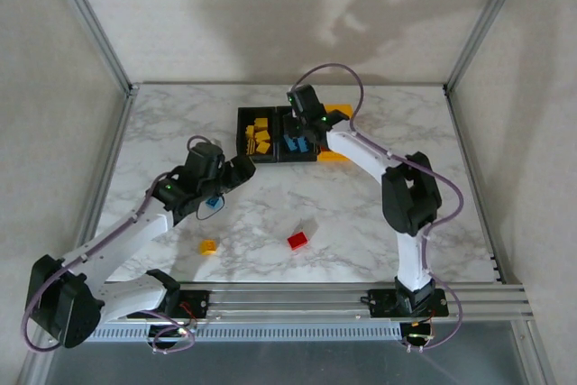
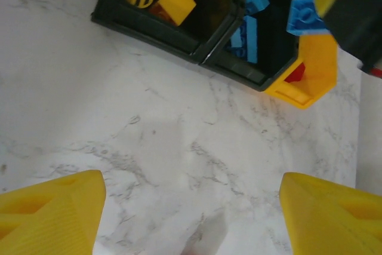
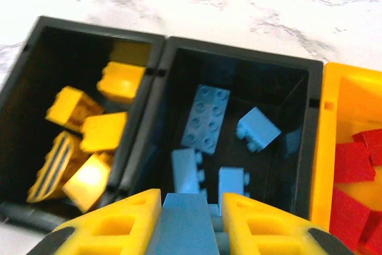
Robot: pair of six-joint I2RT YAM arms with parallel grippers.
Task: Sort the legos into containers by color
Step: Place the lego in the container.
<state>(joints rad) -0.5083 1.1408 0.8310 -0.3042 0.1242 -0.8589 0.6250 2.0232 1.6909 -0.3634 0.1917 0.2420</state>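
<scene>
Three joined containers stand at the back: a black bin (image 3: 36, 46) with several yellow legos (image 3: 102, 131), a middle black bin (image 3: 301, 111) with several blue legos (image 3: 206, 117), and a yellow-orange bin (image 3: 325, 147) with red legos (image 3: 352, 162). My right gripper (image 3: 191, 219) hangs over the middle bin, shut on a blue lego (image 3: 182, 228). The left gripper (image 2: 191, 219) is open over bare marble short of the bins (image 2: 197, 46), nothing between its fingers (image 2: 54, 213). From above, the right gripper (image 1: 312, 132) is over the bins and the left gripper (image 1: 245, 169) is just front-left of them.
Loose on the marble table (image 1: 406, 114) lie a yellow lego (image 1: 208, 246), a red lego (image 1: 297, 241) and a blue lego (image 1: 213, 204) beside the left arm. The frame posts stand at the back corners, and a metal rail (image 1: 361, 299) runs along the near edge.
</scene>
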